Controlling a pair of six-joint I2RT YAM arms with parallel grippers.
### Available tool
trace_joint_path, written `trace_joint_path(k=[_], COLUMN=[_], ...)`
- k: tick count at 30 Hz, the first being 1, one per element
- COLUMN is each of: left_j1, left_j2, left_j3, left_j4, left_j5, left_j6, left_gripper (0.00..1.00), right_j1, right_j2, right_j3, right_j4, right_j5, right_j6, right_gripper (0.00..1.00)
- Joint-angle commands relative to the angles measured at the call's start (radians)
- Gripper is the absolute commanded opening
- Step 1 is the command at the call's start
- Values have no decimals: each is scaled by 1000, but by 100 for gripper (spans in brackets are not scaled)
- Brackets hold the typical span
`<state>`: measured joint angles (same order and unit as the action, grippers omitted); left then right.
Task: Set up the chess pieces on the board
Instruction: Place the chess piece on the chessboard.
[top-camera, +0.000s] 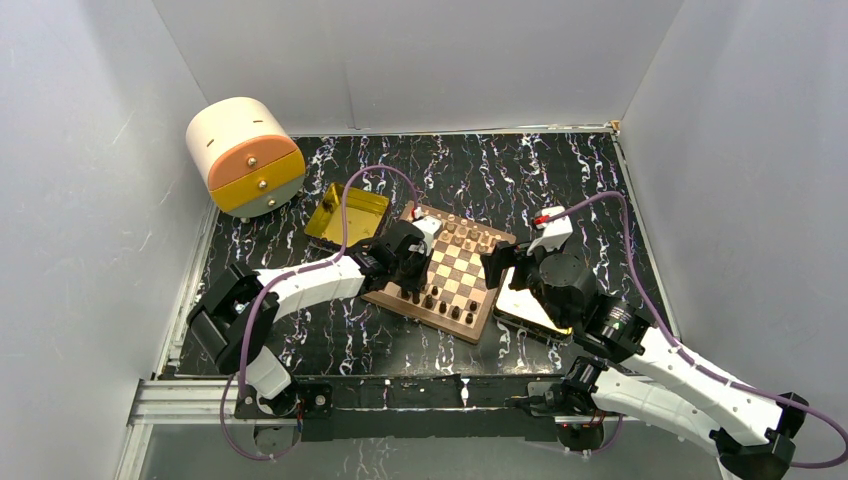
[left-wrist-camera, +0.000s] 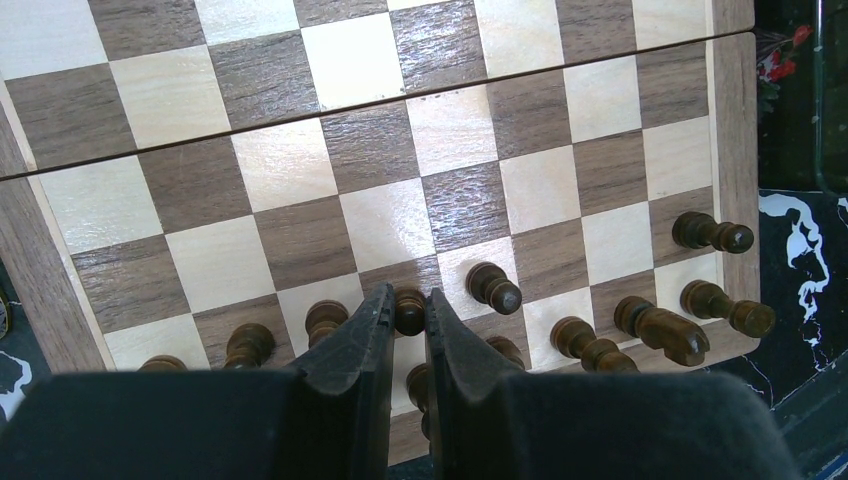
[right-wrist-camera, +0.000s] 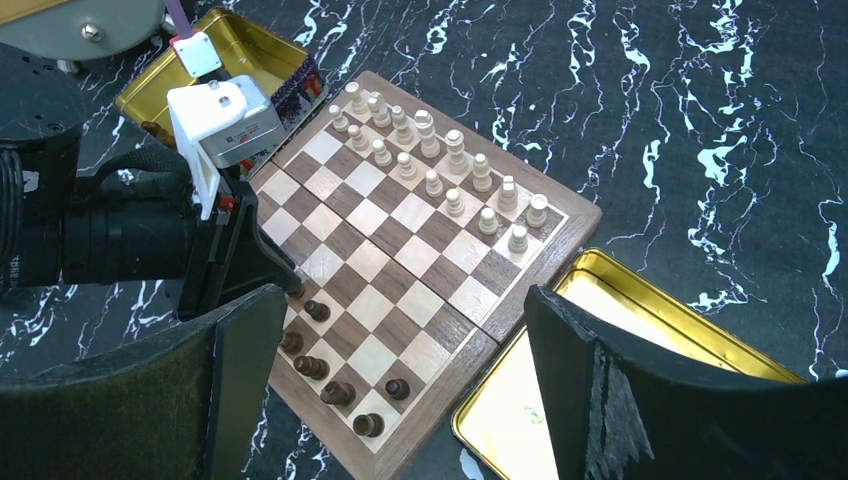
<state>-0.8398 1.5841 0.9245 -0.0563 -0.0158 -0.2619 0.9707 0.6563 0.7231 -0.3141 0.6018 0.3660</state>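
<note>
The board (top-camera: 456, 277) lies in the middle of the table between both arms. Light chess pieces (right-wrist-camera: 430, 150) stand in two rows along its far edge. Dark chess pieces (right-wrist-camera: 330, 390) stand along the near edge. My left gripper (left-wrist-camera: 408, 298) reaches down over the dark rows, shut on the head of one dark pawn (left-wrist-camera: 409, 314) standing on a square, with other dark pieces (left-wrist-camera: 650, 325) upright around it. My right gripper (right-wrist-camera: 398, 310) hovers above the board's (right-wrist-camera: 400, 270) right edge, open and holding nothing.
A gold tray (top-camera: 352, 212) sits off the board's left corner and a second gold tray (right-wrist-camera: 520, 410) lies against its right side, under my right gripper. A round cream and orange drawer box (top-camera: 245, 155) stands at the back left. Grey walls enclose the marbled table.
</note>
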Motion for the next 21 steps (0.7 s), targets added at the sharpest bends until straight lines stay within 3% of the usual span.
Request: trace_joint_path(k=[1, 21], left_j1=[-4, -4], left_j2=[-6, -15], left_j3=[-2, 29], left_j4=[6, -24], left_j5=[-12, 5], left_j6=[8, 3], left_gripper=[10, 22], right_j1=[0, 0], right_j2=[6, 23], right_j3=[-1, -3], right_j4=[49, 58], right_j5=[27, 20], right_j6=[-9, -13], right_gripper=[99, 99])
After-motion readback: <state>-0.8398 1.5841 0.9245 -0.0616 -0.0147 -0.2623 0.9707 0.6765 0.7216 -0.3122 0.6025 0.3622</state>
